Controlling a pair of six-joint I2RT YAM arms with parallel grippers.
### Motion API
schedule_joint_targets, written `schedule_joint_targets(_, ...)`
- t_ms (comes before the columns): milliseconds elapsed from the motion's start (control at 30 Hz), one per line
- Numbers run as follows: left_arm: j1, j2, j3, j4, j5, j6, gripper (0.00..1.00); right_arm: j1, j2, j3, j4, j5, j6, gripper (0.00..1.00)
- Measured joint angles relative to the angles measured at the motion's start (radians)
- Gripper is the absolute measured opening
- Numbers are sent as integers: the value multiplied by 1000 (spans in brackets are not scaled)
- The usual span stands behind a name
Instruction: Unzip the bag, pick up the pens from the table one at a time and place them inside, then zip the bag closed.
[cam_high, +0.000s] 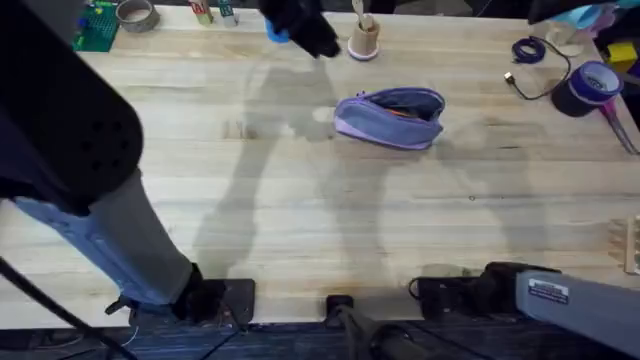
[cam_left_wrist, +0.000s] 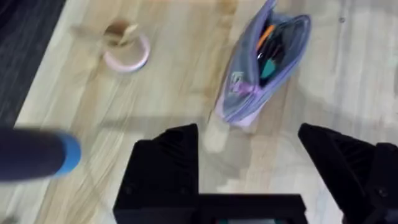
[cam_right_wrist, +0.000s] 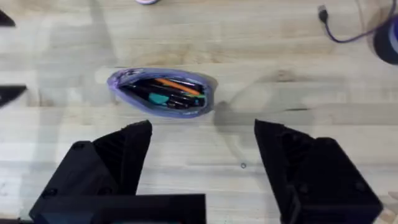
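Our left gripper (cam_left_wrist: 249, 155) hangs wide open and empty above the table (cam_high: 300, 220), just short of the bag (cam_high: 392, 118). The pouch sits toward the far edge, right of centre, unzipped, with pens (cam_right_wrist: 168, 93) inside. Our right gripper (cam_right_wrist: 202, 155) is spread open too, holding nothing. No loose pens in sight, so we reckon zipping comes next: pinch the pull and steady the fabric.

No text can be read anywhere: the white label on the grey right arm link (cam_high: 548, 291) carries print too small to make out, and the small patch on the lavender-purple fabric pencil pouch (cam_left_wrist: 239, 83) is too blurred.
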Motion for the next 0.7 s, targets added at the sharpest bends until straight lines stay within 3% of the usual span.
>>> schedule_joint_targets(133,81,-24,-7,-4,0,0,995,47,0,0,15,0,0,996)
schedule_joint_targets(267,159,-90,-81,13,8,0,995,95,0,0,51,0,0,996)
schedule_joint_targets(467,237,-226,-308,89,61,32,995,156,0,0,134,-3,0,996)
schedule_joint_targets(667,285,-316,-530,206,99,57,995,204,0,0,182,-4,19,995)
schedule_joint_targets(700,300,-319,-589,267,127,61,995,228,0,0,182,-7,30,995)
